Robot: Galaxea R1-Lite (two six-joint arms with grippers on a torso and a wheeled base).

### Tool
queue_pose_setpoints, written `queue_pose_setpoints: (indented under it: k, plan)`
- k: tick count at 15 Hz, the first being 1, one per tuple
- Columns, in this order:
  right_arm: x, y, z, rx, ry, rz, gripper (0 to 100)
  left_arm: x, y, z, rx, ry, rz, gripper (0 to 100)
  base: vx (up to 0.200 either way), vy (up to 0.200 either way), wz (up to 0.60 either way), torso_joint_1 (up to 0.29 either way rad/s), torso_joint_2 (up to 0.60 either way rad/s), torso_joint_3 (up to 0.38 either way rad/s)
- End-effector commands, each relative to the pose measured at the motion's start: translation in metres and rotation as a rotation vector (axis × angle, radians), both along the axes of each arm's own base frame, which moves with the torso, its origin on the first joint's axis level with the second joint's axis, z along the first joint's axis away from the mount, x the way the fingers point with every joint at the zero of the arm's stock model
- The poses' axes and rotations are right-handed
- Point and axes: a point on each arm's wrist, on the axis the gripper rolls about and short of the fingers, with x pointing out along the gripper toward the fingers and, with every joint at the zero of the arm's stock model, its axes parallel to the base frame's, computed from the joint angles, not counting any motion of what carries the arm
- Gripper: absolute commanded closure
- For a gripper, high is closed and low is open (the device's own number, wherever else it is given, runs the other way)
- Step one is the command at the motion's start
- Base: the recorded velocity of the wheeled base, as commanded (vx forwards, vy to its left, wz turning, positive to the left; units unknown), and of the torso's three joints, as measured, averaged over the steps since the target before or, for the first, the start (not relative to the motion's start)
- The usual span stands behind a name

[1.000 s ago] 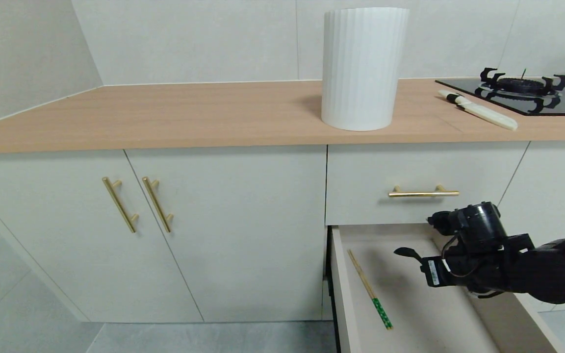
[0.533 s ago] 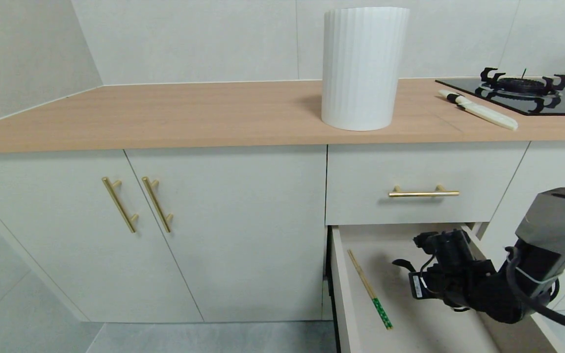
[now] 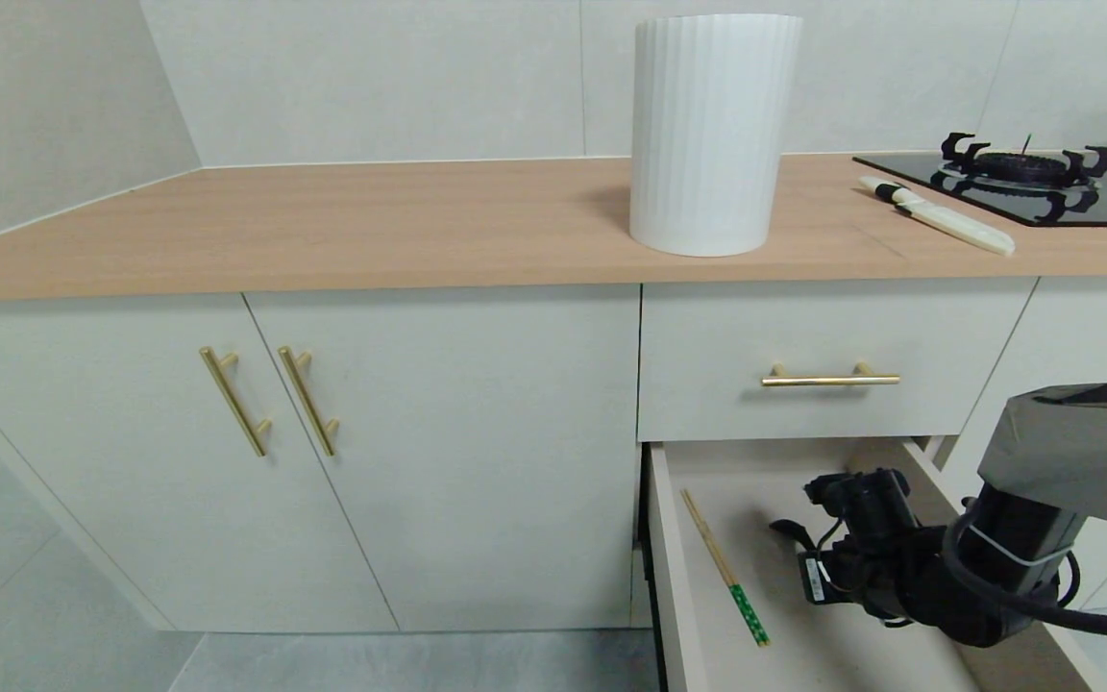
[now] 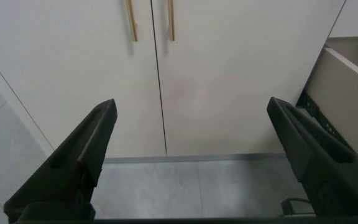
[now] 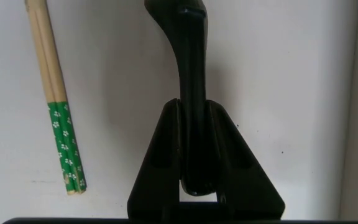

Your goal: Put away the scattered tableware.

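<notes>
Spoon (image 5: 188,37) pinched in right gripper (image 5: 192,118), lower in drawer (image 3: 669,538) than a second ago — left gripper (image 4: 191,109) spread wide.

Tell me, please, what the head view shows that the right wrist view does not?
Head view adds: the countertop with a white ribbed container, a knife and the stove, plus the cabinet doors. Right wrist view adds: how the right gripper is shut on the black utensil. Both: the chopsticks lying in the open drawer.
</notes>
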Motion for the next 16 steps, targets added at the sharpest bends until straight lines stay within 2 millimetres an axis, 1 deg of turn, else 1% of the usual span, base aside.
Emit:
queue_pose_setpoints:
  k: [1, 3, 4, 8, 10, 12, 13, 15, 16]
  plan:
    - [0.0, 0.0, 0.0, 0.0, 0.0, 0.001, 100, 0.0, 0.0, 0.0, 0.0, 0.0, 0.0, 0, 0.0, 0.0, 0.0, 0.0, 0.0, 0.0]
    - [0.0, 0.0, 0.0, -0.001, 0.0, 0.002, 100, 0.0, 0.0, 0.0, 0.0, 0.0, 0.0, 0, 0.0, 0.0, 0.0, 0.0, 0.0, 0.0]
    - [0.0, 0.0, 0.001, -0.001, -0.001, 0.002, 0, 0.0, 0.0, 0.0, 0.0, 0.0, 0.0, 0, 0.0, 0.0, 0.0, 0.0, 0.0, 0.0]
    - [0.0, 0.0, 0.003, 0.002, -0.007, -0.001, 0, 0.0, 0.0, 0.0, 0.0, 0.0, 0.0, 0, 0.0, 0.0, 0.0, 0.0, 0.0, 0.0]
    - [-0.001, -0.001, 0.01, 0.008, -0.025, -0.005, 0, 0.0, 0.0, 0.0, 0.0, 0.0, 0.0, 0, 0.0, 0.0, 0.0, 0.0, 0.0, 0.0]
    - [-0.004, -0.002, 0.022, 0.016, -0.058, -0.009, 0, 0.0, 0.0, 0.0, 0.0, 0.0, 0.0, 0, 0.0, 0.0, 0.0, 0.0, 0.0, 0.0]
    - [-0.005, -0.003, 0.039, 0.029, -0.111, -0.025, 0, 0.0, 0.0, 0.0, 0.0, 0.0, 0.0, 0, 0.0, 0.0, 0.0, 0.0, 0.0, 0.0]
    - [-0.01, -0.005, 0.059, 0.04, -0.171, -0.054, 0, 0.0, 0.0, 0.0, 0.0, 0.0, 0.0, 0, 0.0, 0.0, 0.0, 0.0, 0.0, 0.0]
    - [-0.015, -0.006, 0.069, 0.046, -0.192, -0.052, 0, 0.0, 0.0, 0.0, 0.001, 0.0, 0.0, 0, 0.0, 0.0, 0.0, 0.0, 0.0, 0.0]
